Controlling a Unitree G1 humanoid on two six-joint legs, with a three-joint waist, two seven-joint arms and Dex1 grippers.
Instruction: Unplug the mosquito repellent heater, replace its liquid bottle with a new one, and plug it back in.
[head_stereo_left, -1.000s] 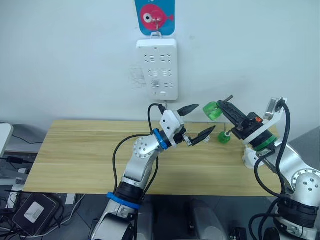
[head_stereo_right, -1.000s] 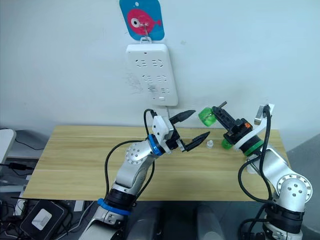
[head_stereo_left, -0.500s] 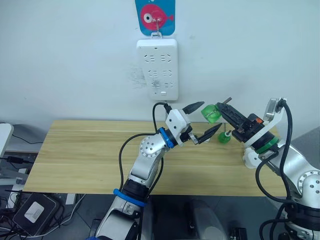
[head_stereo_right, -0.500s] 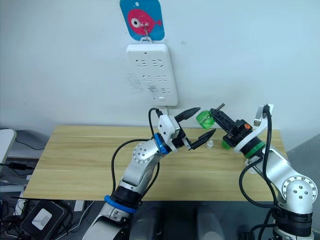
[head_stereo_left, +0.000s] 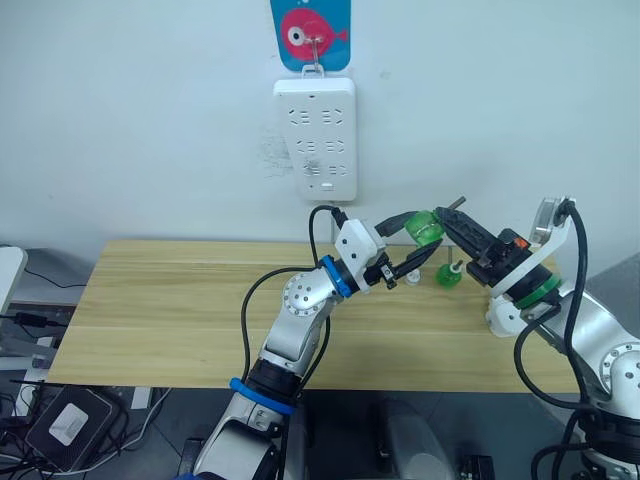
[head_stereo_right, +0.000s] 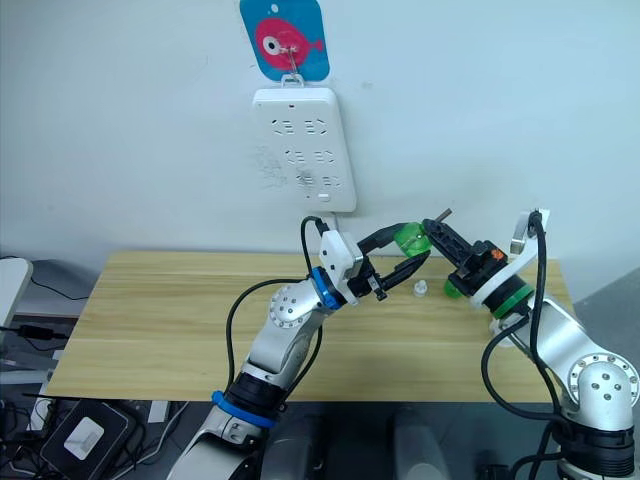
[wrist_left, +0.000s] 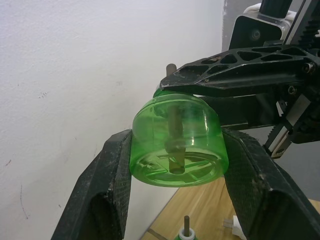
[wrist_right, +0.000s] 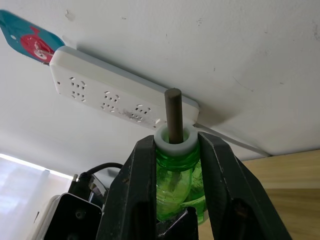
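Change from a second ago: left end effector (head_stereo_left: 408, 243) moved in from a gap short of the held bottle to straddle it; fingers narrowed from a wide spread.
Camera: unmoved between frames; power strip (head_stereo_left: 314, 138) and fish hook plate (head_stereo_left: 309, 33) in the same places on the wall.
Right end effector (wrist_right: 175, 150): clenched on the neck of its liquid bottle (wrist_left: 175, 142), fingers at either side of the white collar; same grasp as a second ago, shifted slightly toward the left arm.
Its liquid bottle: held in the air above the far right part of the bench (head_stereo_left: 170, 310), just in front of the wall, lying tilted with base toward the left arm and dark wick (wrist_right: 174, 115) pointing up and away.
Left end effector state: fingers (wrist_left: 107, 185) flank the round base on both sides, pressed on the green plastic, gripping it.
Left arm pose: elbow over the bench middle, forearm raised and reaching right, wrist level with the bottle.
Right arm pose: elbow low beyond the bench's right end, forearm slanting up and inward.
Second green bottle (head_stereo_left: 448, 275): upright on the bench below the held one, wick bare.
Small white cap (head_stereo_right: 420, 290): on the bench just beside that bottle.
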